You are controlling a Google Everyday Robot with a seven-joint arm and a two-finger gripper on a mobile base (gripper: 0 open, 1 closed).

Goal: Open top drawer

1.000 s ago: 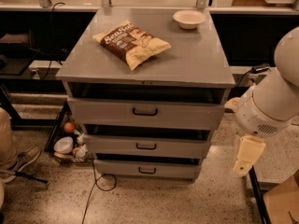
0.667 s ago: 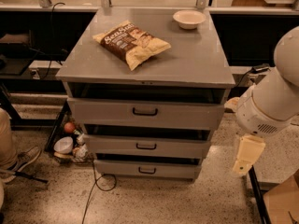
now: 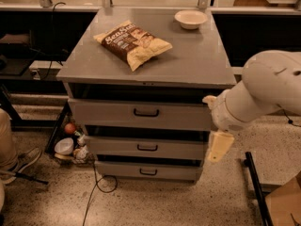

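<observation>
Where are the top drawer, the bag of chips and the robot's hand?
top drawer [image 3: 146,112]: camera view, on its black centre handle.
bag of chips [image 3: 133,42]: camera view, middle of the bag.
hand [image 3: 219,146]: camera view, its pale tip, below-right of the top drawer.

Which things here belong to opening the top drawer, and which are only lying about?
For the job: top drawer, its black handle, gripper hanging low at the cabinet's right side.
Lying about: chip bag and bowl on the cabinet top; middle drawer; bottom drawer.

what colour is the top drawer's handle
Black handle, camera view; gripper hangs right of the middle drawer.
</observation>
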